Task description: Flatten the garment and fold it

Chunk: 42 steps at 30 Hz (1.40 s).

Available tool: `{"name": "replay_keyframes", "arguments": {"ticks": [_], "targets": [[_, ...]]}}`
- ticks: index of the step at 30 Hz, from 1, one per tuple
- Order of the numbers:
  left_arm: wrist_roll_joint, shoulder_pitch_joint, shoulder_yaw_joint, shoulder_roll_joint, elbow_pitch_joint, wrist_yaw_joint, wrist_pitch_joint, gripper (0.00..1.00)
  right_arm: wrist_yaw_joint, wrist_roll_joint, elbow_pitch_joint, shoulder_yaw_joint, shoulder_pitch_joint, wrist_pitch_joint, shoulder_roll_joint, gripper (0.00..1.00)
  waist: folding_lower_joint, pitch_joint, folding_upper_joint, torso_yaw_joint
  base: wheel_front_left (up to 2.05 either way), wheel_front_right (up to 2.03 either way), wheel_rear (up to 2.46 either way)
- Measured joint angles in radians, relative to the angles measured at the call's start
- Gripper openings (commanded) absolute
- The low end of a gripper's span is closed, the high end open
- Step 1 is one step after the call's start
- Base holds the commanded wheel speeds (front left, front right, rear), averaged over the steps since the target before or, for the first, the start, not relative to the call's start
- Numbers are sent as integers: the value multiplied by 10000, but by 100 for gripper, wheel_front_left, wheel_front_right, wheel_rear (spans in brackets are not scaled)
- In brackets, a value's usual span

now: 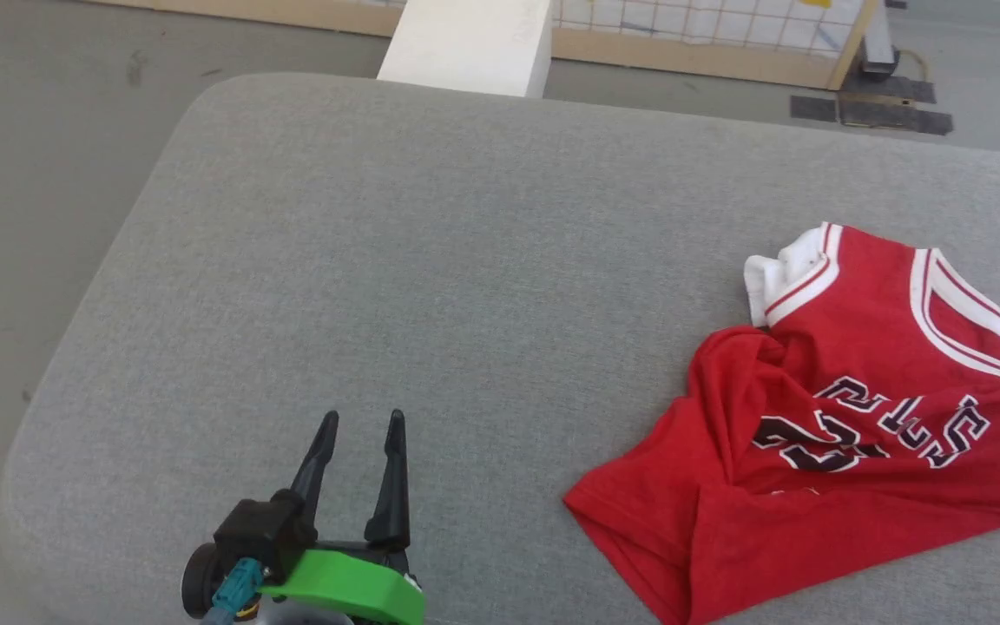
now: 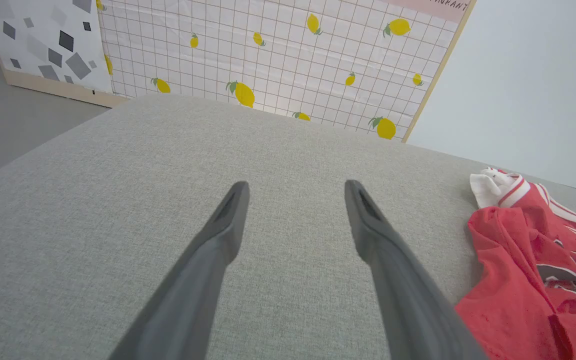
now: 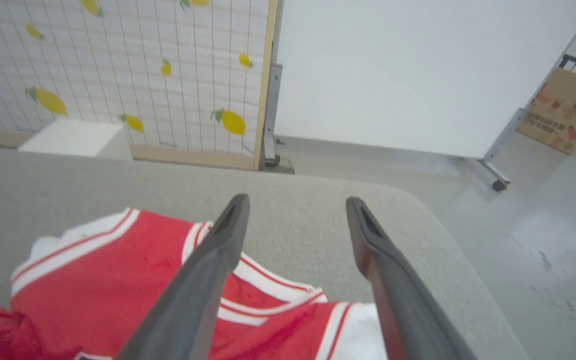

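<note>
The garment [image 1: 847, 417] is a red jersey with white sleeves, striped trim and black lettering. It lies crumpled on the right side of the grey cushioned surface [image 1: 430, 286], running off the head view's right edge. My left gripper [image 1: 359, 421] stands open near the front edge, well to the left of the garment [image 2: 528, 280], with nothing between its fingers. My right gripper [image 3: 295, 202] hovers open short of the garment's collar and right sleeve [image 3: 118, 270], holding nothing.
A white block [image 1: 470, 43] stands behind the far edge of the surface, in front of a lemon-print grid panel [image 2: 278, 55]. Grey floor surrounds the surface. A white board on wheels [image 3: 418, 75] and a cardboard box [image 3: 563, 110] stand to the right.
</note>
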<state>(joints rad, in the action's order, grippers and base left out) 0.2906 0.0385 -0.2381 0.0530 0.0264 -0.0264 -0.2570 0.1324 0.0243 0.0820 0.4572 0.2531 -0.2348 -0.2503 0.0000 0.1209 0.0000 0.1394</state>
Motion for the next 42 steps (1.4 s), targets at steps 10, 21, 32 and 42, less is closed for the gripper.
{"name": "replay_keyframes", "arguments": {"ticks": [10,21,32,42], "targets": [[-190,314,251,0,-704,90,-2,100,0,-155,-2692,-395,-2192,2360,1977,100,0,-90,0,-328,0,0,0],[-282,814,399,-2,-920,138,-2,100,-2,-1348,-2052,-1164,-3930,4040,2000,100,0,175,0,-544,0,0,0],[-742,-3631,-1718,52,-59,1267,3352,100,-2,-1275,-2201,-1058,-3631,3916,1996,100,0,628,0,-516,0,0,0],[1310,-6729,-4412,-6,2161,460,6042,100,-2,-1195,-1979,-1323,-3060,3816,1998,100,0,1349,0,-719,0,0,0]]}}
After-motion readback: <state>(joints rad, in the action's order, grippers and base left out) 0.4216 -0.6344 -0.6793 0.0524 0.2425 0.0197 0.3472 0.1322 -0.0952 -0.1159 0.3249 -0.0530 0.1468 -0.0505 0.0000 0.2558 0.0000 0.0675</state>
